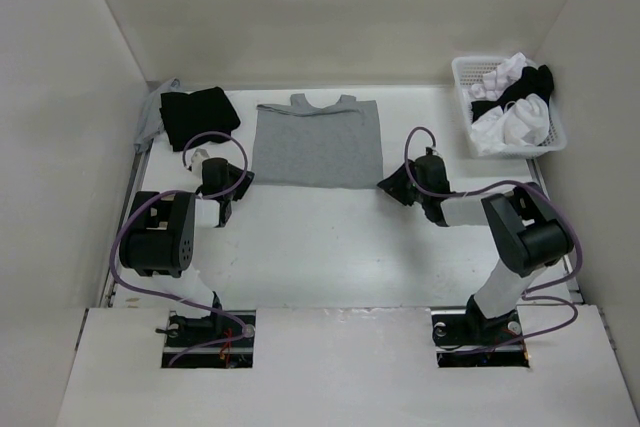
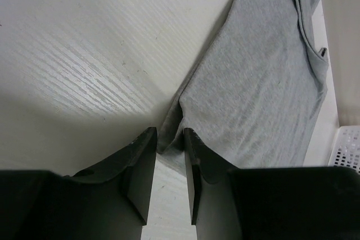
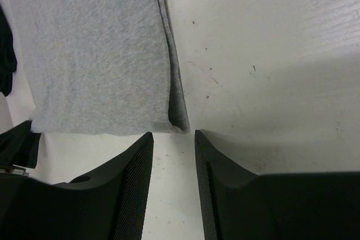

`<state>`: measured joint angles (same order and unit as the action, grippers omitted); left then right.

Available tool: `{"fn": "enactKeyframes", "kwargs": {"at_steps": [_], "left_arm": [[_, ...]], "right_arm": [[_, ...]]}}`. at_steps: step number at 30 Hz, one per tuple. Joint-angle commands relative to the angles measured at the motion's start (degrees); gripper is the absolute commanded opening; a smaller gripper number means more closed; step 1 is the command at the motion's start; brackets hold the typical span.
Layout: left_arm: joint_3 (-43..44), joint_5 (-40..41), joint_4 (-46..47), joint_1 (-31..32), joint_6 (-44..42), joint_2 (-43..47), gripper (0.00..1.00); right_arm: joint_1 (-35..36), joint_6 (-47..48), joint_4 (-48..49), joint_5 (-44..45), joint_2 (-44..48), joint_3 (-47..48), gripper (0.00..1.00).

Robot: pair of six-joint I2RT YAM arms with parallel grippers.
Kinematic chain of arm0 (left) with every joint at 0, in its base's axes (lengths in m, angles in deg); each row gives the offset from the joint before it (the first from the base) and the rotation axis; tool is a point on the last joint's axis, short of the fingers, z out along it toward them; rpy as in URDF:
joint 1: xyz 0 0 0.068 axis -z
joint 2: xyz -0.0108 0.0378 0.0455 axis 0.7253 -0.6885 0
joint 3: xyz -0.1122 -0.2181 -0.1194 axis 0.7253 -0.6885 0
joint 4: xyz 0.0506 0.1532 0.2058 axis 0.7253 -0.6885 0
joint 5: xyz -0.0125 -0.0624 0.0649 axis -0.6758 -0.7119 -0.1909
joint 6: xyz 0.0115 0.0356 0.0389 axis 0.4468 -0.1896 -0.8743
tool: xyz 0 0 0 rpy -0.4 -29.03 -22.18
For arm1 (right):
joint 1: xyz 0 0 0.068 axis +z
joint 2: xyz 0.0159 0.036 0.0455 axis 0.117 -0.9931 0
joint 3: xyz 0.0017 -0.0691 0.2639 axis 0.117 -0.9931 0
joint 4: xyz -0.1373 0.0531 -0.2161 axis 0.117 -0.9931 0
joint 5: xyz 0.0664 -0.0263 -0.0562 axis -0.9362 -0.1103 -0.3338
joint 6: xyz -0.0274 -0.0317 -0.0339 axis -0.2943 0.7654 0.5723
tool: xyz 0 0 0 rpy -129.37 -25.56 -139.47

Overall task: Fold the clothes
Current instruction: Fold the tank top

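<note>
Left gripper (image 2: 170,134) stands narrow about the near hem corner of the grey top (image 1: 318,145), flat on the desk (image 1: 330,247); whether it pinches is unclear. Right gripper (image 3: 173,136), also narrow, sits just short of its corner: each should bite both layers before lifting

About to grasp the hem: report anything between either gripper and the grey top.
Nothing visible. The grey sleeveless top's near corners lie right ahead of the left gripper and right gripper, with only bare table around.
</note>
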<state>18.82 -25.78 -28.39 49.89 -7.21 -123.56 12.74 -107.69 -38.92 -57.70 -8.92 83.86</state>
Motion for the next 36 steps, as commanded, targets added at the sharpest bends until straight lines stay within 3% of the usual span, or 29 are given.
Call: {"fn": "enactKeyframes", "kwargs": {"at_steps": [1,13,18,23,30,33,36], "left_arm": [[-0.3,-0.6,0.2,-0.1,0.2,0.0,0.24],[-0.3,-0.7,1.2,-0.2,0.6,-0.2,0.07],[-1.2,-0.8,1.1,0.1,0.1,3.8,0.00],[-5.1,-1.7,-6.4,0.0,-0.8,23.1,0.00],[0.5,0.6,-38.6,2.3,-5.4,64.9,0.00],[7.1,0.9,-48.5,3.8,-6.1,73.3,0.00],[12.2,0.8,-53.5,5.2,-6.4,76.1,0.00]], "right_arm": [[-0.2,-1.3,2.5,-0.9,-2.2,0.8,0.39],[-0.4,-2.6,5.0,-0.5,-5.3,3.3,0.03],[0.2,-0.9,8.0,2.2,0.6,0.1,0.00],[1.8,3.1,1.3,4.4,20.0,-6.1,0.00],[9.3,12.1,-31.8,13.9,60.6,-3.1,0.00],[14.5,13.0,-44.1,19.2,70.1,3.9,0.00],[19.8,13.1,-49.8,23.3,72.7,9.3,0.00]]}}
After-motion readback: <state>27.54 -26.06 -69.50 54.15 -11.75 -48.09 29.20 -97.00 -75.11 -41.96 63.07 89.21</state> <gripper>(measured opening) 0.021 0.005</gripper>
